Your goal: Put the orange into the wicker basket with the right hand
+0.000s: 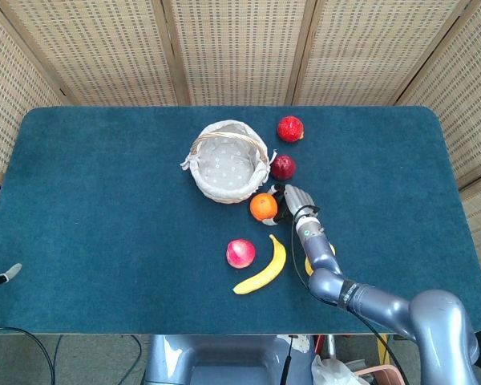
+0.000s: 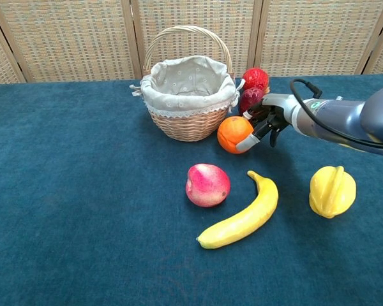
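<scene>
Fingers of your right hand wrap the orange from its right side, a pale fingertip pressed across its lower front in the chest view. The fruit sits near mid-frame, just right of the wicker basket and close to its wall; whether it touches the blue table cannot be told. The head view, looking straight down, shows the orange below and right of the basket, with the hand against its right edge. Only that view catches your left hand at the lower left edge, its pose unclear. The orange is round, with no long axis or heading to read.
</scene>
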Controlling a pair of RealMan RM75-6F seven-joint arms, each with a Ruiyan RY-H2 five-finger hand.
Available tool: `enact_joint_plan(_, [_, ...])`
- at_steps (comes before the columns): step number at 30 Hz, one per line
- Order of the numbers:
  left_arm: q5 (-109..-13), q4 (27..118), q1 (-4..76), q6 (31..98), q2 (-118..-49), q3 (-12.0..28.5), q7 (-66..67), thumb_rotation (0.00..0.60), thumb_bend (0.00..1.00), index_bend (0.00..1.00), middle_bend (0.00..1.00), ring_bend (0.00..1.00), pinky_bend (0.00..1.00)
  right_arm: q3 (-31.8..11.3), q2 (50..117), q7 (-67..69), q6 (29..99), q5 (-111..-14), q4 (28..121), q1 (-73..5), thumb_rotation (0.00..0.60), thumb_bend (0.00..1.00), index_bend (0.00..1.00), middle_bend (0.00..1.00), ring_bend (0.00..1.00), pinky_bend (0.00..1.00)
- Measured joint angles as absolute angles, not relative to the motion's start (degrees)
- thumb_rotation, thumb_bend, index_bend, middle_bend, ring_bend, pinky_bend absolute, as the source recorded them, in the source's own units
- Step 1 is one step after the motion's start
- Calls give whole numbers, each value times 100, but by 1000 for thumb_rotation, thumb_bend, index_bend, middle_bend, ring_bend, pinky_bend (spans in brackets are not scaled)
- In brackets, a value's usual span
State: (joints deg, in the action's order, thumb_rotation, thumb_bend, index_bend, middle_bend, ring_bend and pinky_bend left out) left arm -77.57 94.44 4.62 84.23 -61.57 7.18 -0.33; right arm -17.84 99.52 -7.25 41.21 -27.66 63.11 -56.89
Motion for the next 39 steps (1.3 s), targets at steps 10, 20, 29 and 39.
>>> enact_joint_plan(10, [-7826, 9472, 442, 8416, -6093, 664, -170, 600, 0, 0, 0, 0, 0, -1591, 8382, -1189, 4505, -2925, 8535, -5303, 600, 211, 547, 614, 447, 624])
enact_joint_plan(20, [-7789, 9484, 457, 8392, -6061, 683, -227, 600, 0, 0, 0, 0, 0, -1986, 7378, -1480, 5006, -2972, 10035, -5474, 600, 210, 547, 614, 447, 624])
enact_joint_plan(29, [-7556, 9383, 496, 8236, -6021, 762, -401, 600, 0, 0, 0, 0, 0, -2424, 8870, -1517, 5266, -2706, 8182, -6336, 600, 210, 550, 614, 447, 618])
enact_joint_plan(39, [-7318, 9274, 563, 8030, -6035, 819, -414, 600, 0, 0, 0, 0, 0, -2806, 9702, -1890, 4984, -2024, 6888, -6983, 600, 0, 316, 266, 163, 252])
